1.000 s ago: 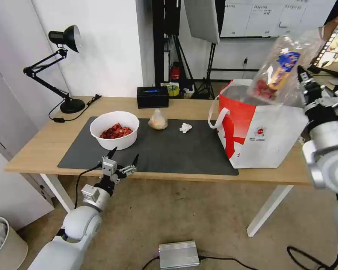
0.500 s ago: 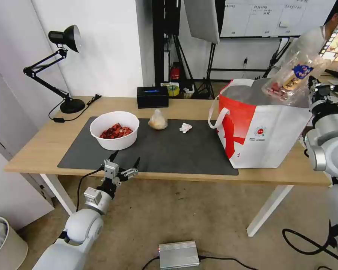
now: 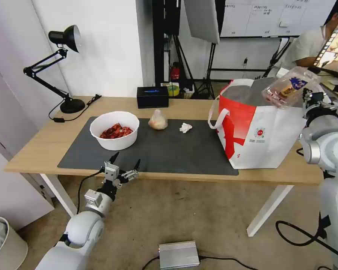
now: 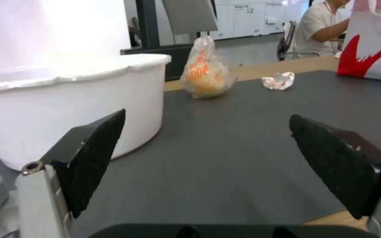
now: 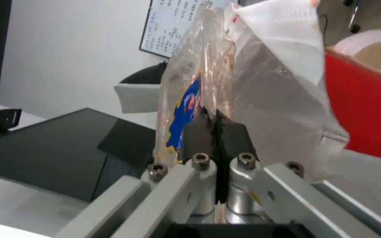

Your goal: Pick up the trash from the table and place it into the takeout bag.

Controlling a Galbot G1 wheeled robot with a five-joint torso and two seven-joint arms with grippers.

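Right claw (image 3: 305,94) pinched shut on tray (image 3: 290,86), upper right of frame, tray tilted, long axis slanting over bag (image 3: 257,129) mouth. Left claw (image 3: 124,164) wide open, empty, at bench (image 3: 37,150) near edge below bowl (image 3: 114,130).

Orange print on the small clear bag (image 4: 206,74) beside the white bowl (image 4: 71,102) seems to read "500M"; no other lettering is legible.

The takeout bag (image 3: 264,138) shows some of its gray inner lining, and the clamshell tray (image 3: 289,87) covers its far rim.
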